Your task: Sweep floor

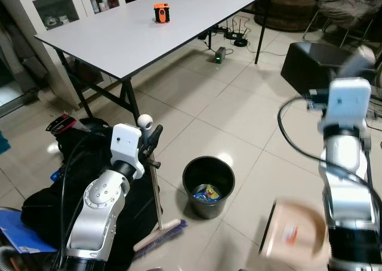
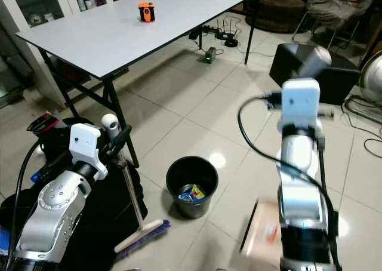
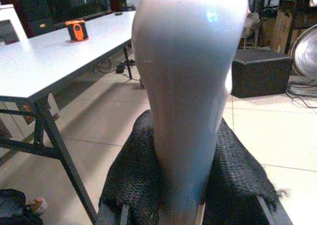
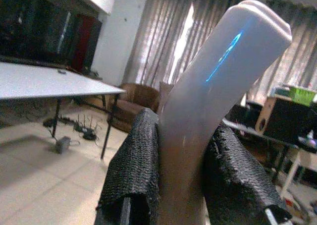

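— Where was the broom [image 1: 156, 194]?
— Upright, bristles on the tiles beside the black bin [image 1: 208, 185]; the left gripper [image 3: 184, 185] was clamped round its white handle.
— The right gripper [image 4: 184, 180]?
— Closed on the dustpan's handle [image 4: 213, 86], dustpan [image 1: 293, 231] low, blurred.

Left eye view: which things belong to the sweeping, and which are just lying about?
For the job: broom in the left tool; dustpan, blurred, in the right tool; black bin with litter inside.
Lying about: table; orange device on it; black bag; black box.
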Controlling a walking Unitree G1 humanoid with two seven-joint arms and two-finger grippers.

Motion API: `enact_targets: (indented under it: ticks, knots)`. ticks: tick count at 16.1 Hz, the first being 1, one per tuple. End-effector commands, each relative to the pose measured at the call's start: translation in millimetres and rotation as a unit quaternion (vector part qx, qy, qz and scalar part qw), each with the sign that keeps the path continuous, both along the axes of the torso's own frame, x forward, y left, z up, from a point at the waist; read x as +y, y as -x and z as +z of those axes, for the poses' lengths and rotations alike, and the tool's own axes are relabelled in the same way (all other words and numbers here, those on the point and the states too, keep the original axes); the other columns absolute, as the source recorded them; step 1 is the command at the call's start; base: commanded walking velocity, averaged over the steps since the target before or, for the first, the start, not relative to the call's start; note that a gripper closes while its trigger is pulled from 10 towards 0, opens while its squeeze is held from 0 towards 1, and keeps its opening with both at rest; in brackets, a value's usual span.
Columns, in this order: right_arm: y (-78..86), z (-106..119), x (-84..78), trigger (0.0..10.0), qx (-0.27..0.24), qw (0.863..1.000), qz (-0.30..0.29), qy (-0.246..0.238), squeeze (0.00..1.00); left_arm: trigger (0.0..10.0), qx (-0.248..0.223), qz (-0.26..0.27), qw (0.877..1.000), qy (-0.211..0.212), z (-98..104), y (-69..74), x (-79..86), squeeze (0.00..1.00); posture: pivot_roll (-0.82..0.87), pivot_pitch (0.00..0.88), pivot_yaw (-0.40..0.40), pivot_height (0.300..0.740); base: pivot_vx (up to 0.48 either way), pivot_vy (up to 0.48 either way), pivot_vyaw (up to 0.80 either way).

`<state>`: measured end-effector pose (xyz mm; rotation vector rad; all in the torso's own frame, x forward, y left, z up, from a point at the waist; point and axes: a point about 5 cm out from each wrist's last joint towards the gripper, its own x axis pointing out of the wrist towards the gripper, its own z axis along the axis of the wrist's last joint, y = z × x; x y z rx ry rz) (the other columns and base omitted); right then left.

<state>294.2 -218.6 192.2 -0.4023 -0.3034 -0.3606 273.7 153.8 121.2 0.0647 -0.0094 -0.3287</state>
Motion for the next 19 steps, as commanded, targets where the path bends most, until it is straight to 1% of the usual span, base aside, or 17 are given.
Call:
enact_targets:
  ticks: [1, 2, 5, 8, 10, 15, 19]
  knots:
    - [5.1, 16.7, 6.9, 10.0, -0.042, 0.999, 0.014, 0.017, 0.0, 10.0, -0.012, -0.005, 1.0, -0.007, 6.3, -4.2, 0.6, 0.0, 0.04, 0.0, 0.063, 0.74, 0.0, 0.0, 0.0]
    - [8.0, 14.2, 9.1, 10.0, -0.039, 0.999, 0.021, 0.013, 0.0, 10.0, -0.011, -0.007, 1.0, -0.007, 6.0, -4.0, 0.7, 0.0, 0.04, 0.0, 0.066, 0.74, 0.0, 0.0, 0.0]
    - [13.5, 5.9, 16.0, 10.0, -0.022, 0.998, 0.052, -0.038, 0.0, 10.0, -0.008, -0.007, 1.0, -0.008, 5.1, -2.7, 1.2, 0.0, 0.04, 0.0, 0.062, 0.74, 0.0, 0.0, 0.0]
    - [12.5, -5.9, 22.9, 10.0, 0.001, 0.995, 0.079, -0.056, 0.0, 10.0, -0.007, -0.004, 1.0, -0.008, 4.8, -1.4, 1.9, 0.0, 0.04, 0.0, 0.059, 0.74, 0.0, 0.0, 0.0]
    - [13.0, -13.7, 26.8, 10.0, 0.018, 0.993, 0.085, -0.076, 0.0, 10.0, -0.005, -0.002, 1.0, -0.008, 3.7, -0.3, 2.4, 0.0, 0.04, 0.0, 0.053, 0.74, 0.0, 0.0, 0.0]
    - [15.9, -22.7, 36.4, 10.0, 0.031, 0.991, 0.101, -0.086, 0.0, 10.0, -0.001, 0.003, 1.0, -0.006, 1.8, 2.0, 2.5, 0.0, 0.05, 0.0, 0.04, 0.74, 0.0, 0.0, 0.0]
    - [16.8, -26.4, 35.7, 10.0, 0.043, 0.99, 0.101, -0.094, 0.0, 10.0, 0.0, -0.004, 1.0, 0.006, 2.6, 4.1, 0.0, 0.0, 0.05, 0.0, 0.037, 0.74, 0.0, 0.0, 0.0]
